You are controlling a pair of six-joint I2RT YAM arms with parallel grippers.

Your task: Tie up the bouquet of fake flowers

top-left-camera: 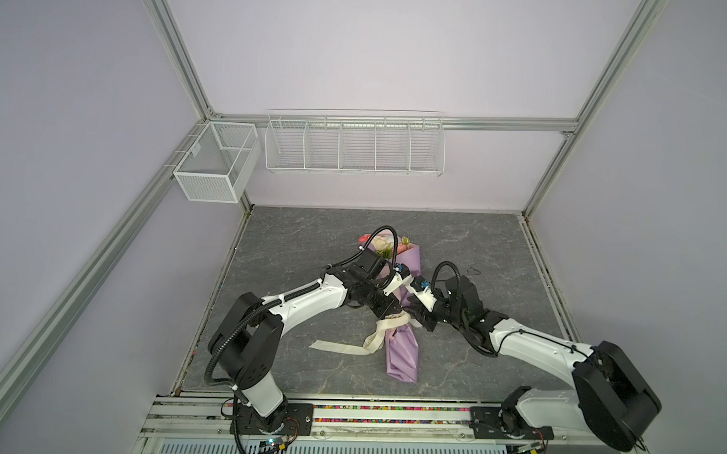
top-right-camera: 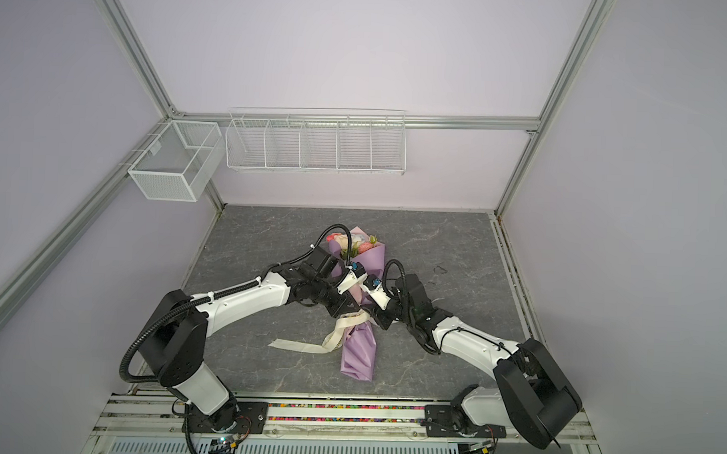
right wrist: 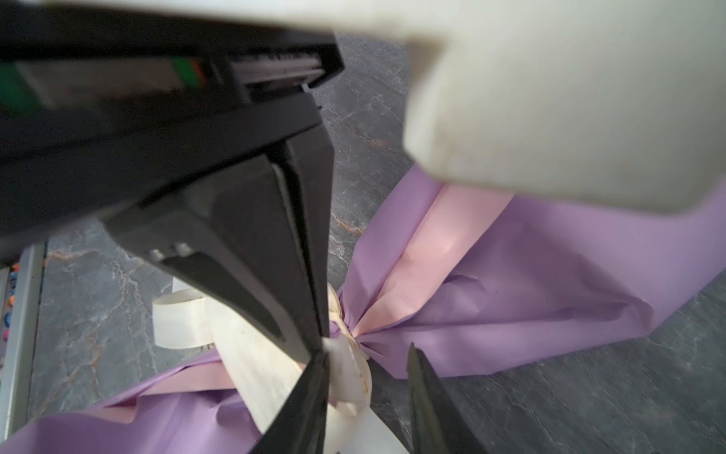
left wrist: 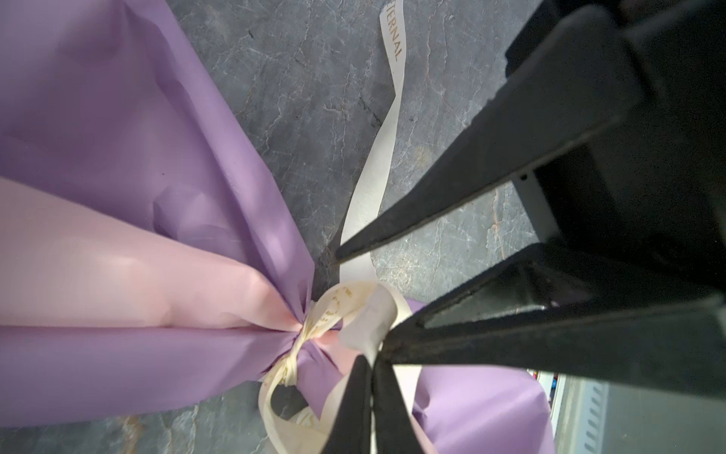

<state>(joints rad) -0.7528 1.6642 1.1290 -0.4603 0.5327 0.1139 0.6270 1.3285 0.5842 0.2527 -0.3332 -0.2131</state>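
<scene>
The bouquet of fake flowers (top-left-camera: 384,243) (top-right-camera: 355,242) lies on the grey table, its blooms at the far end, wrapped in lilac and pink paper (top-left-camera: 401,354) (left wrist: 118,157). A cream ribbon (top-left-camera: 341,347) (left wrist: 377,169) is knotted round the paper's waist, and a loose tail trails off to the left. My left gripper (top-left-camera: 394,315) (left wrist: 371,355) is shut on a small ribbon loop at the knot. My right gripper (top-left-camera: 413,314) (right wrist: 367,351) is open, its fingers standing either side of that same loop (right wrist: 349,377). The stems are hidden inside the paper.
A mesh basket (top-left-camera: 218,164) hangs on the left wall and a long wire rack (top-left-camera: 354,146) on the back wall. A small dark loop (top-left-camera: 473,270) lies on the table to the right of the bouquet. A metal rail (top-left-camera: 388,416) runs along the front edge.
</scene>
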